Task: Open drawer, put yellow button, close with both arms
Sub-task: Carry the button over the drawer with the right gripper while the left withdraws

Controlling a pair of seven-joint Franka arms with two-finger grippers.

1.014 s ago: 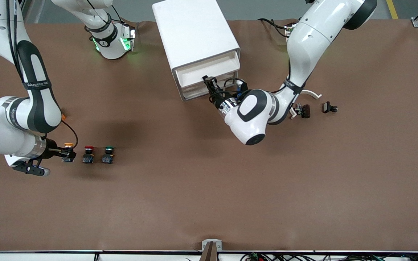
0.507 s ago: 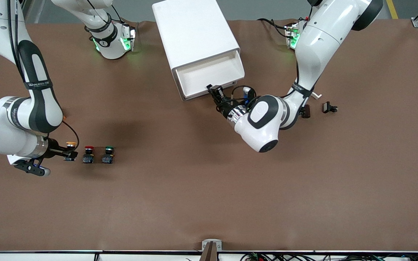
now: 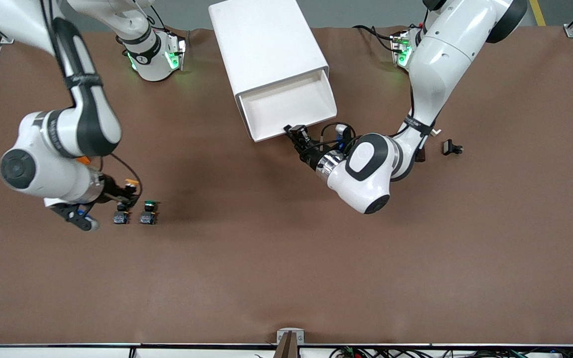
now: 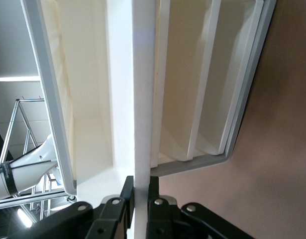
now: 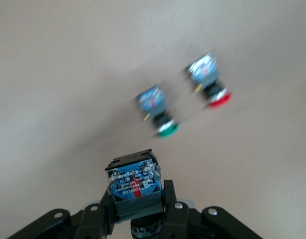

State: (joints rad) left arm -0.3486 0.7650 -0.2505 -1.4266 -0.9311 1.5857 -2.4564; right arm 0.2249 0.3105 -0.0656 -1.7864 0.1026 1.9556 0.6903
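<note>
Lifted now: the right gripper [image 3: 126, 191] has the yellow button [image 3: 130, 183] pinched tight, up over the red button [image 3: 120, 217] and green button [image 3: 148, 213]. Lots of bare brown table [image 3: 286, 258] toward the cabinet [image 3: 266, 49], where the left gripper [image 3: 297, 133] is clamped on the pulled-out drawer [image 3: 286, 108] lip.

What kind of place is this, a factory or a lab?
Probably a robotics lab: two white arms bolted to a brown-covered table, a small drawer cabinet as a prop, and push-buttons like the green-capped one.
</note>
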